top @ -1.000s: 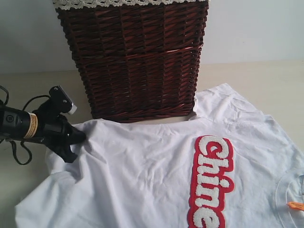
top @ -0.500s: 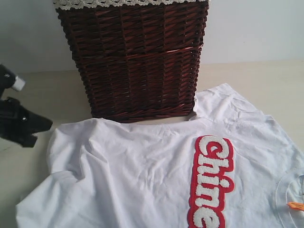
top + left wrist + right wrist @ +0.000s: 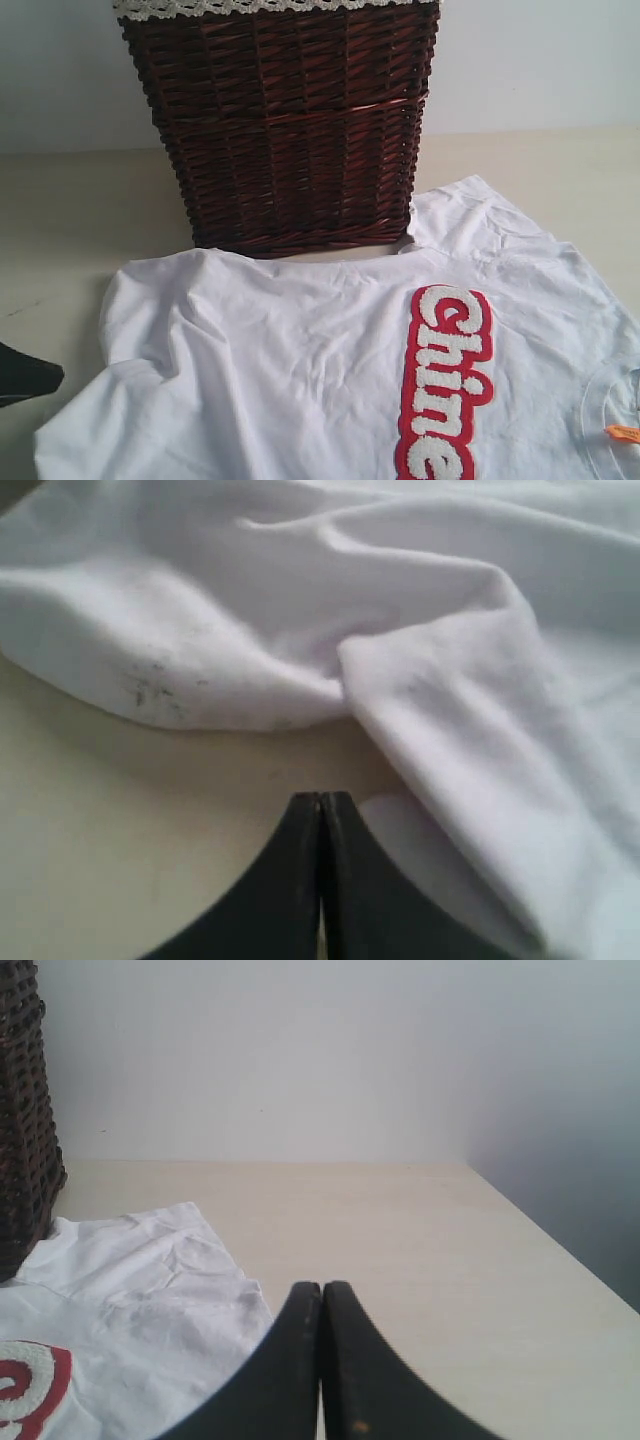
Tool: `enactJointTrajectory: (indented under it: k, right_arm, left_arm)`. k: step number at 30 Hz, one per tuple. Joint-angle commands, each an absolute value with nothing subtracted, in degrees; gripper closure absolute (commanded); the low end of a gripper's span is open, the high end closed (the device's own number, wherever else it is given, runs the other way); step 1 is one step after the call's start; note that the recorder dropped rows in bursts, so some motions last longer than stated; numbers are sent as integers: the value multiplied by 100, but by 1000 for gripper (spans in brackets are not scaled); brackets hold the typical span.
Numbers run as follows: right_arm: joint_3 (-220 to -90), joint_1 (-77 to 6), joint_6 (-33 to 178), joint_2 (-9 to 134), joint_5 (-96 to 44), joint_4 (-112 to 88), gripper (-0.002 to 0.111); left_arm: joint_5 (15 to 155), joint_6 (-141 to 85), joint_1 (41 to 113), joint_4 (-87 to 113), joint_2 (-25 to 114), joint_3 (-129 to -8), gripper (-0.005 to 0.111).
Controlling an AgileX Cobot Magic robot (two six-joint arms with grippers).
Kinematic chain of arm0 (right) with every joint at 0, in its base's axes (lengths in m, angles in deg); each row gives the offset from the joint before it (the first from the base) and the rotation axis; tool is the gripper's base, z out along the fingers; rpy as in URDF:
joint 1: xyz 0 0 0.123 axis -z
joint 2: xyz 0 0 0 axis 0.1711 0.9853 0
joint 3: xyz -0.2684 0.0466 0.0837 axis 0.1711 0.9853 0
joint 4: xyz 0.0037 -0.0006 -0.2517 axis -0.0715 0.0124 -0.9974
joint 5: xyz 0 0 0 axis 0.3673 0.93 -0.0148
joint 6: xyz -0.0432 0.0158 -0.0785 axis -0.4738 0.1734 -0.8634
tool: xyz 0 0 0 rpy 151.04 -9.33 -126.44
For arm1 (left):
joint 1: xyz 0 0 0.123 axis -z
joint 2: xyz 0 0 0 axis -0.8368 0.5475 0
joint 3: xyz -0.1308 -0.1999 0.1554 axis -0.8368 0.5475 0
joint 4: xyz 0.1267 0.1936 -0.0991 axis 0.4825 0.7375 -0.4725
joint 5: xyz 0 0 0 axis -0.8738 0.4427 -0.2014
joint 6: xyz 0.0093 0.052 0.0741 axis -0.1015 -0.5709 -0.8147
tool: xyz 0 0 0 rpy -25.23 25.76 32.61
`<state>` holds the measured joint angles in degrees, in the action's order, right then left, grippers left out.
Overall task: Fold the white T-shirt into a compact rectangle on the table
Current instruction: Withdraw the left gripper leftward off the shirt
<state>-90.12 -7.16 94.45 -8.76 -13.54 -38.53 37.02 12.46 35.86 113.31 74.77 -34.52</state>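
The left fingers (image 3: 295,870) are pressed together and hold nothing, their tips over the bare cream surface (image 3: 70,210) just beside a rumpled edge of the white T-shirt (image 3: 300,360). The right fingers (image 3: 350,1360) are also closed and empty, held still well above the table. The T-shirt lies spread and wrinkled on the surface with its red-outlined lettering (image 3: 445,380) facing up, just in front of a dark wicker basket (image 3: 285,130).

Soft, even, slightly cool light: basket (image 3: 290,130) drops a faint shadow on the table (image 3: 80,200) at its base, shirt (image 3: 280,360) folds shade gently, left wrist view blurry close-up, right wrist wall (image 3: 300,1060) greys toward the corner.
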Motion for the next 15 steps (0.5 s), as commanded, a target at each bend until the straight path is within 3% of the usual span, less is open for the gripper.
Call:
enactJointTrajectory:
  k: [1,8,15]
  right_arm:
    - [-8987,-720,9407,-907,-1416,-3864,108]
    - [-8987,-720,9407,-907,-1416,-3864,108]
    - [-8987,-720,9407,-907,-1416,-3864,108]
  left_arm:
    - [3709,908,3581,11315,7924,-3319,107]
    - [3848,853,3581,11315,8236,-3330,107]
    - [5360,688,3581,11315,8246,-3330,107]
